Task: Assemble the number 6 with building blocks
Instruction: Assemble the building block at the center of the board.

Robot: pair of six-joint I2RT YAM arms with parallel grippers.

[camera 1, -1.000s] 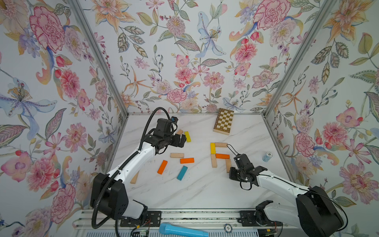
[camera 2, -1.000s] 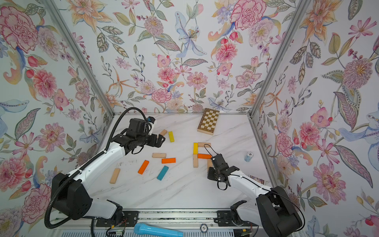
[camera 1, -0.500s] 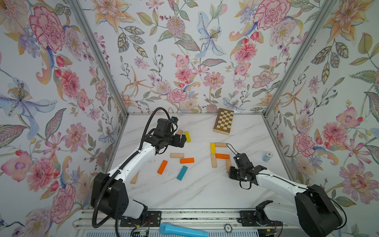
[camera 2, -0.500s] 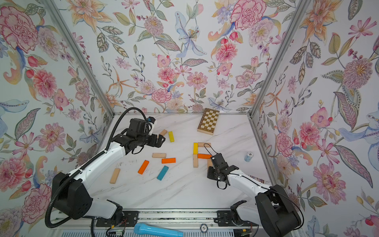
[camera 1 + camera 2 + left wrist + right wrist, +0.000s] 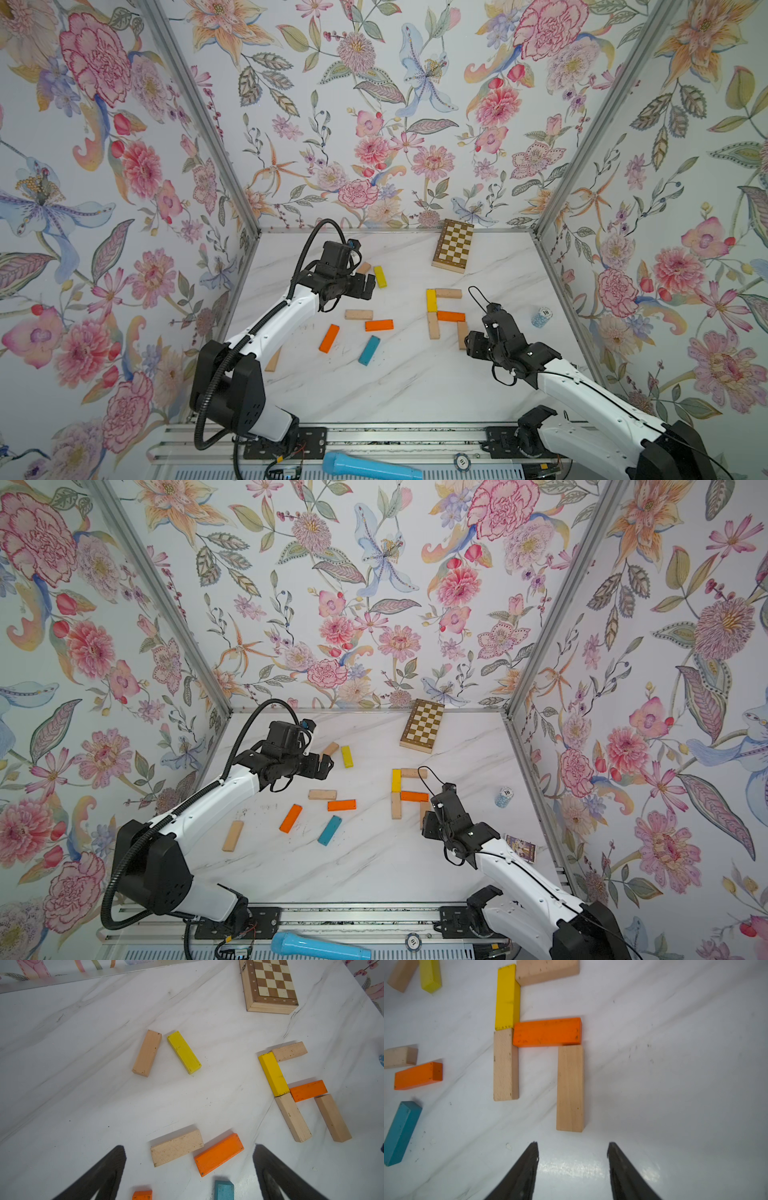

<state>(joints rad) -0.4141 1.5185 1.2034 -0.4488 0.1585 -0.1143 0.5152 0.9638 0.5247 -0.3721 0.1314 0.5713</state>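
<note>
Although both arms sit almost where they were a second ago, the right gripper [image 5: 572, 1143] now shows its fingers apart with nothing between them. Their tips stop just short of the beige side block [image 5: 570, 1088], and no block has shifted. The left gripper [image 5: 189, 1145] stays spread wide and empty, hovering over a loose beige block [image 5: 176, 1148] and a loose orange block [image 5: 219, 1154] that lie just beside each other.

The number 6 [image 5: 444, 316] lies unfinished on the robot's side of the chess board [image 5: 453, 251]. Its beige top bar [image 5: 448, 293] is nearest the board, followed by a yellow stem [image 5: 431, 300] and an orange crossbar [image 5: 451, 316]. A beige left side [image 5: 433, 326] and the beige side block then run away from the board (the loop is open at that end).

The other building blocks scatter toward the left arm's side of the board. They are a beige and yellow pair [image 5: 380, 276], a second orange block [image 5: 329, 338], a teal-blue block [image 5: 369, 350] and one more beige block [image 5: 232, 835].

The left wrist view shows the beige side block whole and free of any finger, while in both top views the right gripper covers its end. A small printed card [image 5: 519, 848] beside the right arm shows in a top view alone. A stack of blue chips [image 5: 542, 316] is clear in both top views but only a sliver in the left wrist view.
</note>
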